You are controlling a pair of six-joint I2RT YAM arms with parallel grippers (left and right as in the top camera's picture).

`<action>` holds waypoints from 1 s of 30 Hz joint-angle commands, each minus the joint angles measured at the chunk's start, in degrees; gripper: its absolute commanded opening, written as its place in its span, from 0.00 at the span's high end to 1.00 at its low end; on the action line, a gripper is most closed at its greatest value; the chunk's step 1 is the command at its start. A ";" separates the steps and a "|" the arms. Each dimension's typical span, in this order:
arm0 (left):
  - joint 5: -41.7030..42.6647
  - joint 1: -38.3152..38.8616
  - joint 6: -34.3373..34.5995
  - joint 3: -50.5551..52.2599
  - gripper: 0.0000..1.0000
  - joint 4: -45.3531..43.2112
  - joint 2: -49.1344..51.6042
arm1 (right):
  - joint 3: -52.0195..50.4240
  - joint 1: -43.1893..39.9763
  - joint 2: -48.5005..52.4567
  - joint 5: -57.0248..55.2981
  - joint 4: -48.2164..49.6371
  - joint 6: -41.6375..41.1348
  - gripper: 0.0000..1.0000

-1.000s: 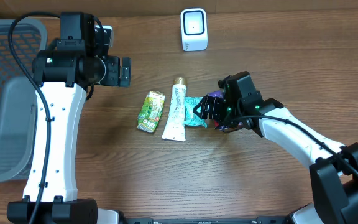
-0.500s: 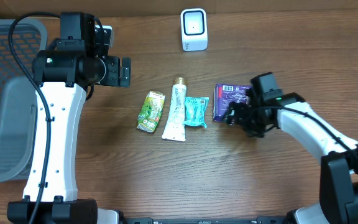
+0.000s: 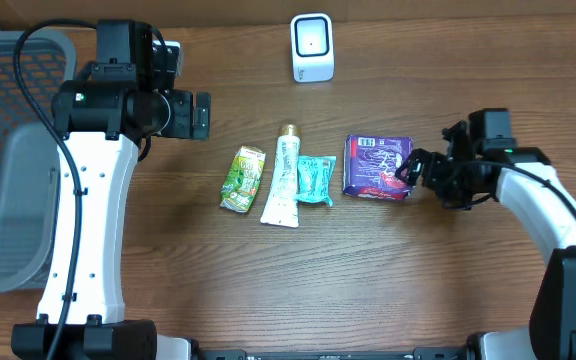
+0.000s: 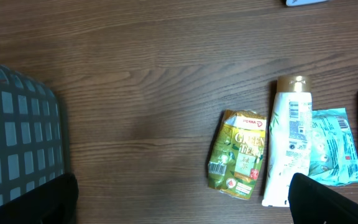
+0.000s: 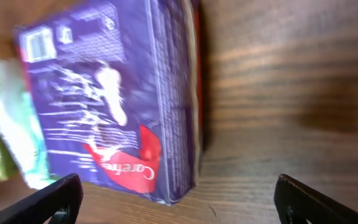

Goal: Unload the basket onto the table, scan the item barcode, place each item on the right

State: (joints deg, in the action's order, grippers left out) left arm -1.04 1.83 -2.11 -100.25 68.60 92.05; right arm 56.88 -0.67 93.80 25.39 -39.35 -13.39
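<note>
The purple rectangular plastic packet (image 3: 377,167), right of centre, carries white print and a red patch along one edge. Left of it lie a turquoise crinkled pouch (image 3: 316,180), a white tube with gold cap (image 3: 283,180) and a green-and-yellow foil sachet (image 3: 243,178). The brown desk (image 3: 298,280) shows streaked wood grain.

Right wrist view: purple pack (image 5: 114,99) is blurring, its top edge running out of frame, small print not resolving. Left wrist view: the pack is showing only as a sliver at right; white scanner (image 4: 303,2) is being clipped at top, basket (image 4: 17,137) at left.
</note>
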 commanded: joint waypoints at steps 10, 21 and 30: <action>0.63 0.07 -1.33 -1.27 0.00 -0.02 -0.28 | -0.72 -1.40 -0.11 8.22 4.98 7.76 0.00; 0.63 0.07 -1.33 -1.27 0.00 -0.02 -0.28 | -1.36 -1.40 0.00 8.22 6.23 7.48 0.00; 0.63 0.07 -1.33 -1.25 0.00 -0.02 -0.28 | -1.40 -1.38 4.55 9.94 8.09 7.50 0.00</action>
State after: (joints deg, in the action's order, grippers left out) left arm -1.04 1.83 -2.13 -100.25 68.60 92.05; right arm 55.90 -2.11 95.77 33.36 -32.14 -6.37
